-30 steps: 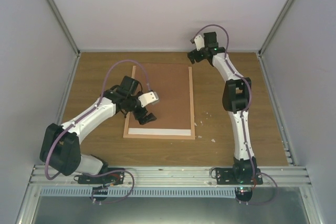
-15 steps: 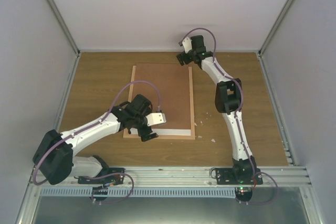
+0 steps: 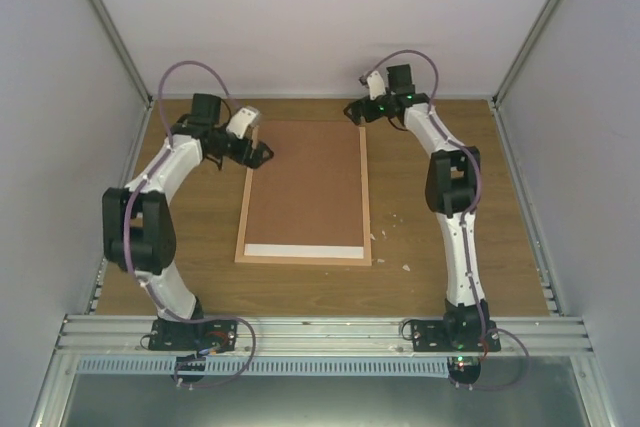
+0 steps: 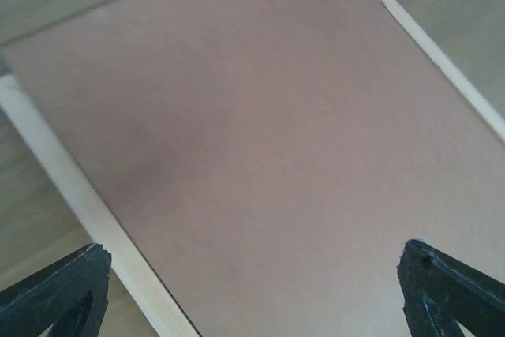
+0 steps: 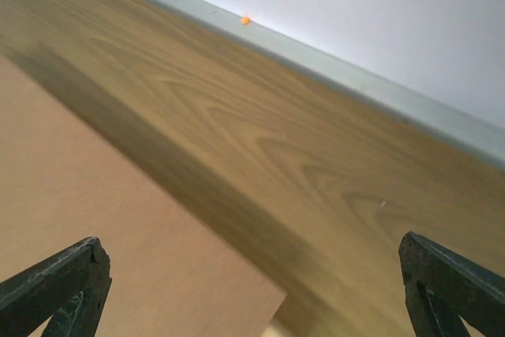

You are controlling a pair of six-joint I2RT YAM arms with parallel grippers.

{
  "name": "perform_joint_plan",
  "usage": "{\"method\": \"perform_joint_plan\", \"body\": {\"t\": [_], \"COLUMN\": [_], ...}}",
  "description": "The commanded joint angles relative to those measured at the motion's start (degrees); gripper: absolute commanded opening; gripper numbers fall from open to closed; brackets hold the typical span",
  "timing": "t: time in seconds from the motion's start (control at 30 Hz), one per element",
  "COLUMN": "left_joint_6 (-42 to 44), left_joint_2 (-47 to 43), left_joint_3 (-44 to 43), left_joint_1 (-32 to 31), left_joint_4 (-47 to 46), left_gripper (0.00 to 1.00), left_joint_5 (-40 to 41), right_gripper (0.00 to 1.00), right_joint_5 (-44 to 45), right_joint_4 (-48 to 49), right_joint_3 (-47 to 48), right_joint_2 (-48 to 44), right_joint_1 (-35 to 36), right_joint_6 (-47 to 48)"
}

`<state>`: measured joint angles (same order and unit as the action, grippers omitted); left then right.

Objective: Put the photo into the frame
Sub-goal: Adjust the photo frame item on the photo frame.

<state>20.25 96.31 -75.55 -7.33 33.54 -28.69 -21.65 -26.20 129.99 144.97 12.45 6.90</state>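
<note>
The frame point(image 3: 366, 197), thin light wood rails, lies flat on the table. The brown backing board point(image 3: 305, 182) lies inside it. A white strip point(image 3: 303, 250) shows at the board's near end; the photo's picture is hidden. My left gripper point(image 3: 262, 153) is open and empty over the frame's far left corner. In the left wrist view point(image 4: 254, 252) it hangs above the board point(image 4: 268, 132), with a rail point(image 4: 79, 195) at the left. My right gripper point(image 3: 353, 113) is open and empty at the far right corner. The right wrist view point(image 5: 251, 244) shows the board's corner point(image 5: 118, 234).
Small white scraps point(image 3: 407, 268) lie on the wooden table point(image 3: 450, 177) right of the frame. The grey back wall's base strip point(image 5: 355, 76) runs close behind the right gripper. Side walls close in the table left and right.
My left arm has swung from the frame's near end to its far left corner. My right gripper has shifted slightly at the far right corner. The board and frame have not moved.
</note>
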Motion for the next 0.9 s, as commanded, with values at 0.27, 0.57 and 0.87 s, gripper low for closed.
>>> {"method": "perform_joint_plan", "body": {"t": [0.27,0.57,0.87], "left_joint_6": [-14.9,-19.6,-21.6], "left_joint_2": [25.4,36.8,44.8], "left_joint_3": [-21.7,-29.0,-37.8], "left_joint_1": [8.8,9.6,9.6], "left_joint_4": [-6.5,-13.5,-15.0], "left_gripper": [0.99,0.99,0.99], "left_joint_5": [-16.2,-14.9,-15.1], "right_gripper": [1.0,1.0,1.0], "right_joint_5": [-23.1,-25.2,-24.8], "right_joint_4": [-2.2,0.0,1.6], "right_joint_3": [-6.9,-7.0,-6.7], "right_joint_2": [-3.7,0.0,3.1], "right_joint_1": [-6.6,-7.6,-7.6], "right_joint_6": [-13.1,-16.0,-17.3]}}
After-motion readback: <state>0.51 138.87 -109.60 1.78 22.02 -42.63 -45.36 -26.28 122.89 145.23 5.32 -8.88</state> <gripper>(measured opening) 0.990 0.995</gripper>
